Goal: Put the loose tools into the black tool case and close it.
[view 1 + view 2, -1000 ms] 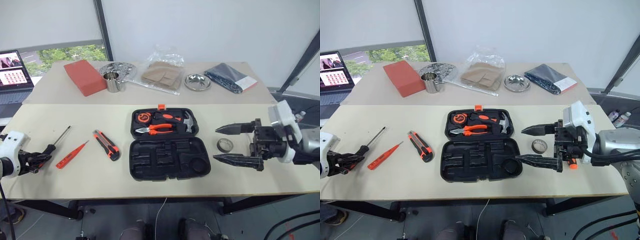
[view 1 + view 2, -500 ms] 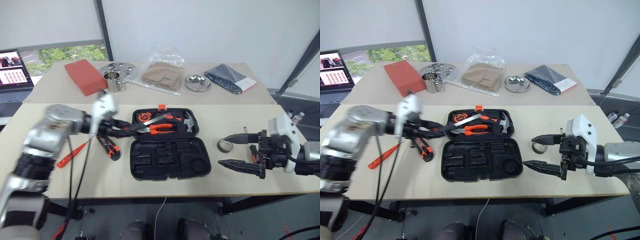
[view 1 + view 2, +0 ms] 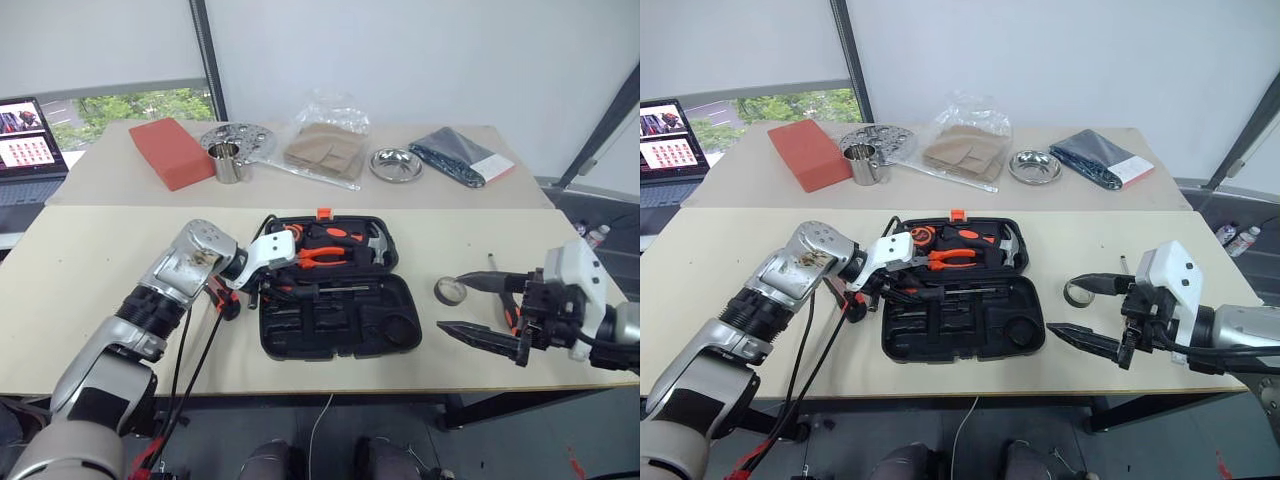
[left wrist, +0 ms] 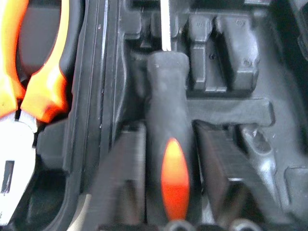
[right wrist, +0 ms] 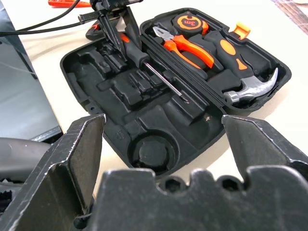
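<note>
The black tool case [image 3: 340,335] lies open mid-table; its far half holds pliers, a hammer and a tape measure. A black-and-orange screwdriver [image 3: 335,288] lies along the top of the near half. My left gripper [image 4: 169,127] straddles its handle [image 4: 168,159], fingers [image 4: 127,163] open either side. The utility knife [image 3: 222,298] lies left of the case, partly behind my left arm. The orange tester screwdriver [image 5: 65,3] lies further left. The grey tape roll [image 3: 451,291] sits right of the case, by my open, empty right gripper [image 3: 452,303]. A second screwdriver [image 3: 490,263] lies mostly behind it.
The back table holds a red block [image 3: 168,152], a metal cup [image 3: 228,162], a perforated disc, a plastic bag [image 3: 325,148], a metal bowl [image 3: 394,164] and a dark packet [image 3: 460,156]. A laptop [image 3: 28,150] stands far left. Cables hang from my left arm.
My left arm swung from the table's left edge to the case with the screwdriver, which now lies in the near half. The right gripper sank slightly and stayed open.
</note>
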